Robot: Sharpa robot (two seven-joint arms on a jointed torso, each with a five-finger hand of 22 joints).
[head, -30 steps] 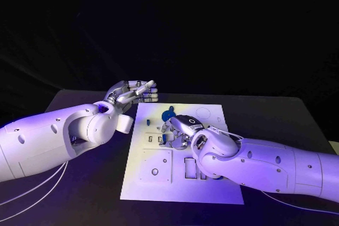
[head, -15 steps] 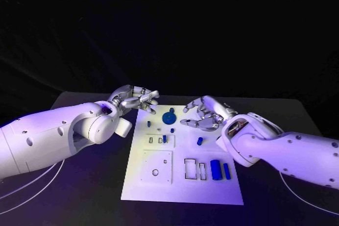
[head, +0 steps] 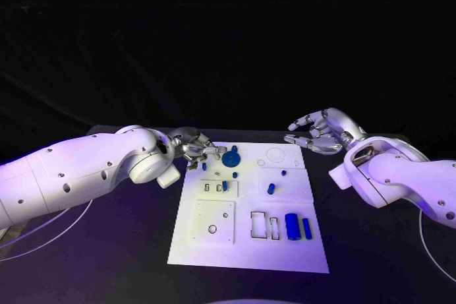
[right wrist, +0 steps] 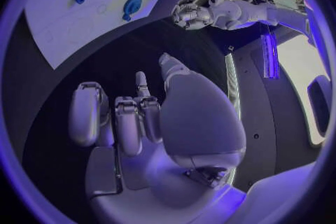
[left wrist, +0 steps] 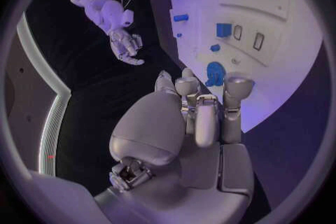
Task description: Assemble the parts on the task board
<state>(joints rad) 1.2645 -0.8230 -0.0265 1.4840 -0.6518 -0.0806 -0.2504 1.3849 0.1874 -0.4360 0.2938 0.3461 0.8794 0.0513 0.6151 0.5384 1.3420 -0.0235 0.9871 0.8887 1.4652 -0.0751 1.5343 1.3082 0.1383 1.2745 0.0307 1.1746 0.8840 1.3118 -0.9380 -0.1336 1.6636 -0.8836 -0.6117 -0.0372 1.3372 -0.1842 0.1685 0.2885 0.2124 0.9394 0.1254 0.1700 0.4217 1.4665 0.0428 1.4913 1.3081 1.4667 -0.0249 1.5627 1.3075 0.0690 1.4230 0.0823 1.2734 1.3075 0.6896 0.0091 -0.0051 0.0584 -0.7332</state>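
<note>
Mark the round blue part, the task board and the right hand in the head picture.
round blue part (head: 229, 160), head view, its disc face
task board (head: 249, 254), head view, bare near end
right hand (head: 323, 134), head view, palm middle

Lying flat mid-table, lengthwise away from the robot: white task board (head: 249, 251), cut with rectangular slots and small round holes. Near its far end, a round blue disc part (head: 229, 161) with a small blue peg (head: 206, 166) just beside it; further in, a small blue block (head: 223, 185) and a short blue pin (head: 271, 188). At the near right, two upright blue bars (head: 292, 226) side by side next to empty slots.
</note>
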